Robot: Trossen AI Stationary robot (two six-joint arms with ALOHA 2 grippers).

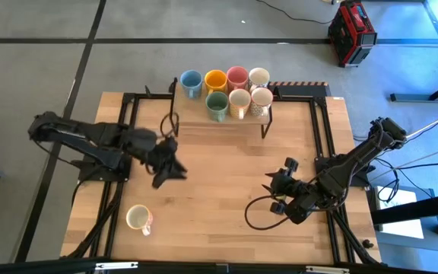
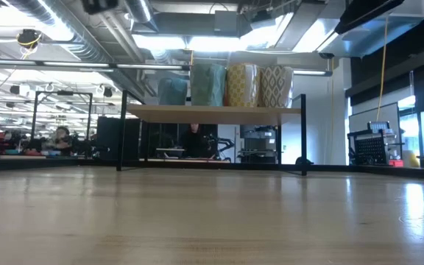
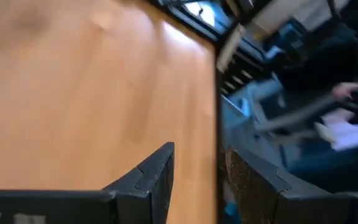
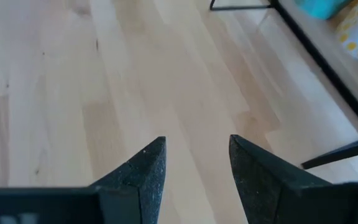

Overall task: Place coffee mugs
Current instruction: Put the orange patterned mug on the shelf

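Note:
Seven coffee mugs stand in two rows on a raised wooden shelf (image 1: 295,100) at the table's far edge: blue (image 1: 191,82), orange (image 1: 215,80), pink (image 1: 237,77), white (image 1: 258,77), green (image 1: 217,104), cream (image 1: 239,101) and speckled (image 1: 261,100). One more white mug (image 1: 138,218) stands alone, mouth up, near the table's near left corner. My left gripper (image 1: 172,173) hovers open and empty over the left middle of the table, beyond that mug. My right gripper (image 1: 271,190) hovers open and empty over the right middle (image 4: 197,168).
The shelf stands on thin black legs (image 1: 265,125); the low view shows mugs (image 2: 208,85) on top and open room beneath. Black frame rails (image 1: 322,137) run along the table's sides. A red case (image 1: 352,30) sits on the floor beyond the table.

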